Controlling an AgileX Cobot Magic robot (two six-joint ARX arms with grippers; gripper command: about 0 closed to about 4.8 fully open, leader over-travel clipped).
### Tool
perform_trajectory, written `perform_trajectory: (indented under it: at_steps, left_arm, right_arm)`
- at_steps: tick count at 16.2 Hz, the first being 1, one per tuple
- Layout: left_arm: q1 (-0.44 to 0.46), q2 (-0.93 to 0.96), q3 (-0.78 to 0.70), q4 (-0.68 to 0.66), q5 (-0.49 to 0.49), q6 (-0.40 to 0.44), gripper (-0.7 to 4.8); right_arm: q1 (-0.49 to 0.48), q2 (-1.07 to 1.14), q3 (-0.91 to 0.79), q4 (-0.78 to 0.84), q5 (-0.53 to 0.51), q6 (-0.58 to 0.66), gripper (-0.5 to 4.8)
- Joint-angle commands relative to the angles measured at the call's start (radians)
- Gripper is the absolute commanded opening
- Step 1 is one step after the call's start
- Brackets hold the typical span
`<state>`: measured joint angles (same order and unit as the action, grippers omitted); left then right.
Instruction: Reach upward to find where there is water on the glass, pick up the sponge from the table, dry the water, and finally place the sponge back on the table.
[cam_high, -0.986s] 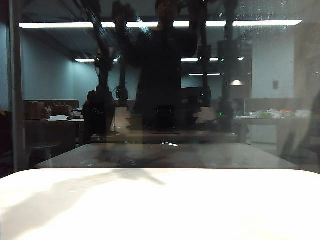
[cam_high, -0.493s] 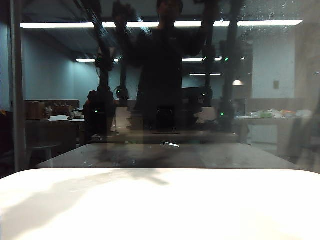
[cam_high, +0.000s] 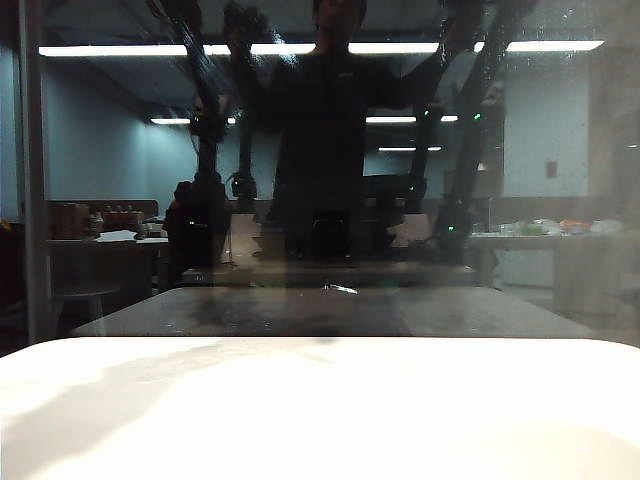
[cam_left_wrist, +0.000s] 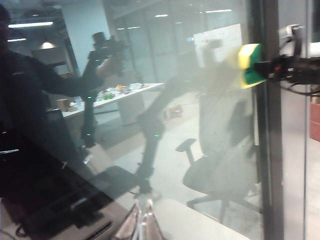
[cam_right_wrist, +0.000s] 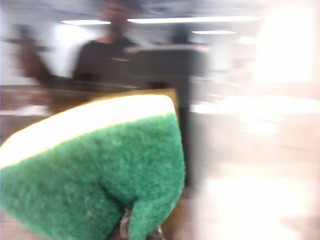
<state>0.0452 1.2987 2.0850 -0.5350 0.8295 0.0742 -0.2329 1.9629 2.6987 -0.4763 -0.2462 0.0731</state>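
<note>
The hand-sized sponge (cam_right_wrist: 95, 175) of yellow foam with a dark green scouring face is pinched in the right gripper (cam_left_wrist: 270, 67), whose jaws are closed tight on it so that the block buckles into a fold around them. In the left wrist view that gripper and its dark arm come in from the side, high up against the large clear, dark and reflective glass pane (cam_left_wrist: 165, 125), with the sponge (cam_left_wrist: 248, 65) carried at its tip, its yellow foam side towards the pane and lying just beside the dark vertical frame bar (cam_left_wrist: 270, 150); whether the foam actually touches the glass cannot be told. In the right wrist view, which is heavily blurred, the green face fills the near part of the picture with a yellow edge above it. The left gripper appears only as a faint mirrored shape low in its own view, and it is closed. In the exterior view the wide, smooth white tabletop (cam_high: 320, 420) with rounded corners lies bare in front of the glass (cam_high: 560, 200), and neither arm shows directly, only dark mirrored shapes of arms and a standing person. Faint whitish speckles and thin streaks of water (cam_high: 560, 35) sit on the upper part of the pane, towards its right side in that view
</note>
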Motion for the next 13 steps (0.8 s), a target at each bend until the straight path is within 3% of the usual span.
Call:
perform_trajectory:
  at_steps: [1,5,13]
  left_arm:
    - [0.000,-0.003,0.005,0.012,-0.003,-0.003,-0.06]
    - [0.000,-0.003,0.005,0.012,-0.003,-0.003,-0.06]
    - [0.000,-0.005,0.005,0.013,-0.002,-0.003,-0.06]
  right_arm:
    - [-0.048,-0.023,-0.001,-0.006,0.019,-0.002,-0.06]
    - [-0.050,-0.029,-0.002,-0.011,-0.066,-0.002,-0.06]
    - [0.235,0.026,-0.003,-0.026,-0.040,-0.026,-0.06]
